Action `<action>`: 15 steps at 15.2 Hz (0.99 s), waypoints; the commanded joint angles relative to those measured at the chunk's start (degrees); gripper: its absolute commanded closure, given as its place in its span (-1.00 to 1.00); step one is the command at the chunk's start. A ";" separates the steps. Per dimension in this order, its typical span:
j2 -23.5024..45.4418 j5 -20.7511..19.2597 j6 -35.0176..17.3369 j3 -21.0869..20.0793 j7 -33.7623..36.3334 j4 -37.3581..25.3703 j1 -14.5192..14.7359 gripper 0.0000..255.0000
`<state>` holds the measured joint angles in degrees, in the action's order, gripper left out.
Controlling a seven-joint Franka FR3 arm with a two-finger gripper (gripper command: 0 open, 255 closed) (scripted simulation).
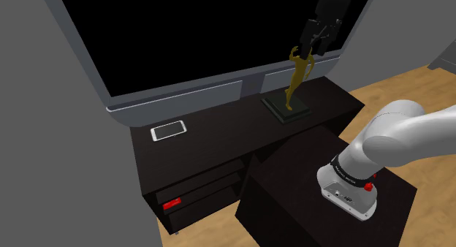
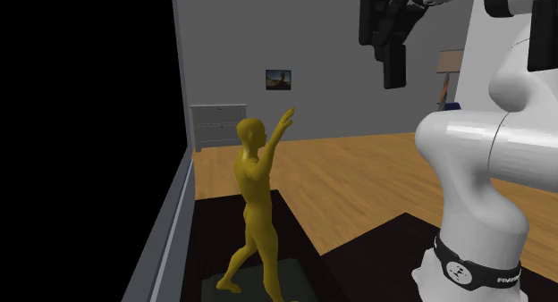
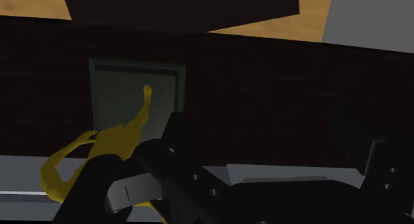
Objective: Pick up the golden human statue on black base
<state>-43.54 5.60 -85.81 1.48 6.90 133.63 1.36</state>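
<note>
Operator: Where is the golden human statue (image 1: 295, 81) with one arm raised?

Observer: It stands upright on its dark square base (image 1: 286, 109), on top of the low dark cabinet (image 1: 219, 147). It is toward the shoulder view's right end of the cabinet, just in front of the large black screen with a grey frame (image 1: 183, 41).

Operator: And the all-black two-finger gripper (image 1: 310, 52)?

Observer: It hangs above the statue, near the raised hand. In the second exterior view it sits higher than that hand and off to that view's right, apart from it. The fingers (image 2: 393, 68) are spread and clasp nothing.

Operator: What does the wrist view add?

Observer: It looks down on the figure's head and raised arm close beside one finger, with the base beneath on the cabinet top. I cannot tell whether that finger touches the figure.

Operator: Anything else on the cabinet?

Observer: A flat white rectangular device (image 1: 169, 130) lies well apart from the statue, toward the shoulder view's left. A small red item (image 1: 172, 204) sits on a lower shelf.
</note>
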 commanded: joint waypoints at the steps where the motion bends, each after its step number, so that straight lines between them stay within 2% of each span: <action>1: 0.00 0.00 0.00 0.00 0.00 0.00 0.00 -1.00; 8: 5.12 -5.88 -6.04 7.88 -11.24 -2.23 -1.82 -1.00; 15: 13.18 -8.67 -12.10 15.73 -22.26 -7.88 -2.45 -1.00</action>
<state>-31.50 -2.85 -97.20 16.18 -13.77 126.78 -1.07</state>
